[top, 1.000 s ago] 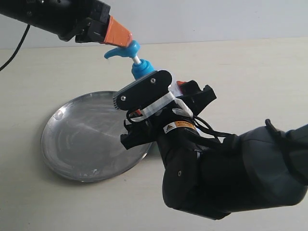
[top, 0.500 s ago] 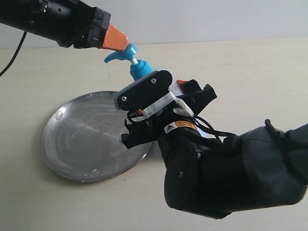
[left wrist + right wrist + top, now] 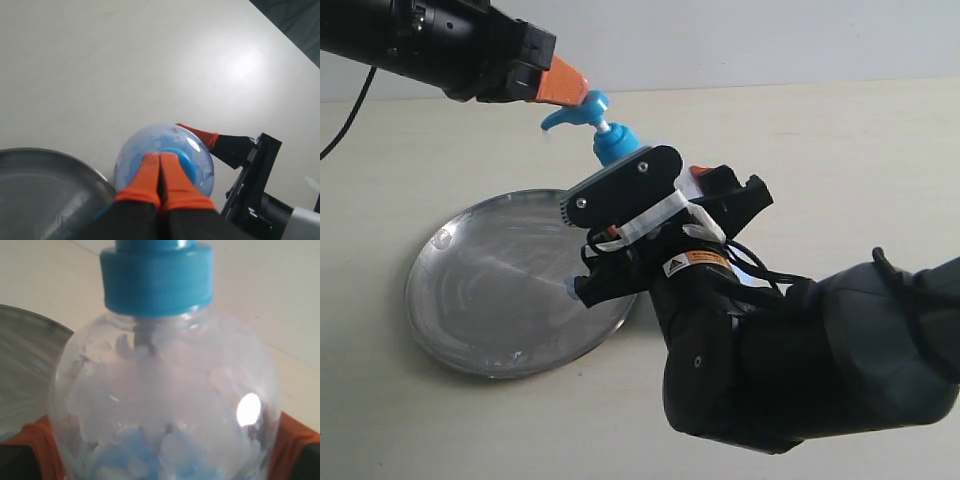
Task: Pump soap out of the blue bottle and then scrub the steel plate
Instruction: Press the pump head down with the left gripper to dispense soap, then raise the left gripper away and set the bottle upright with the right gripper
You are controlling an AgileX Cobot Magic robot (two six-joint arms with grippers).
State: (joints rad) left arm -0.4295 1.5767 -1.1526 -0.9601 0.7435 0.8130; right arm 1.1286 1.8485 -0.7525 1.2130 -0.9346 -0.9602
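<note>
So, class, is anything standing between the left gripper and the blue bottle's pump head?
Nothing visible. The left gripper, shut, sits right against the pump head of the blue bottle. The right gripper holds the bottle's body lower down, clear of that contact.

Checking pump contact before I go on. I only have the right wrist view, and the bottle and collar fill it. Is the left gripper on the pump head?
Observer: Yes. The left gripper, jaws shut together, has its orange tips on top of the pump head.
Operator: Head fully down?
Observer: No. A white stem shows between the head and the collar.
Operator: Where does the spout aim?
Observer: The spout points to the steel plate side. I cannot tell if its tip is over the rim.
</note>
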